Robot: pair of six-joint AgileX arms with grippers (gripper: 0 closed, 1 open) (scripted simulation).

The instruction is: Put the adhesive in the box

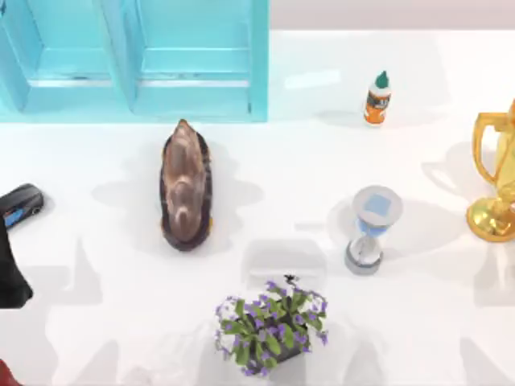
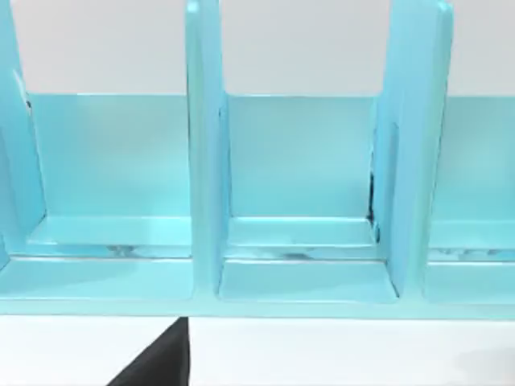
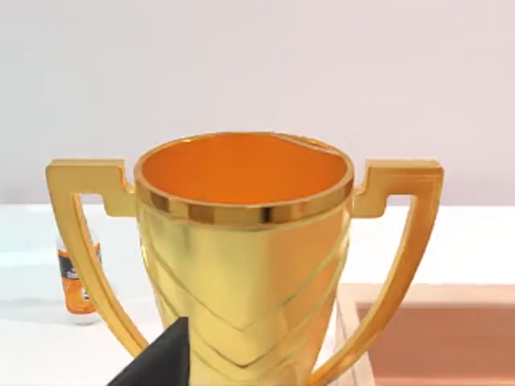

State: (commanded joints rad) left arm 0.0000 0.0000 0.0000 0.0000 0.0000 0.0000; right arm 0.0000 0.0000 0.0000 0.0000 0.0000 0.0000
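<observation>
The adhesive (image 1: 377, 98) stands upright at the table's far right-centre, cap up, well apart from the blue shelf (image 1: 137, 60). The trophy (image 3: 241, 249) probably stands between it and the right arm, seemingly the nearer one. Neither claw holds anything.

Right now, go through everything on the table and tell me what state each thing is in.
glue bottle: upright, green cap on, on the table, not in a box.
hourglass: standing upright.
gold trophy: upright at the table's right edge.
brown toy on wheels: standing upright, free.
potted plant: upright, flowering.
blue shelf unit: compartments open.
left arm: parked at the left edge.
</observation>
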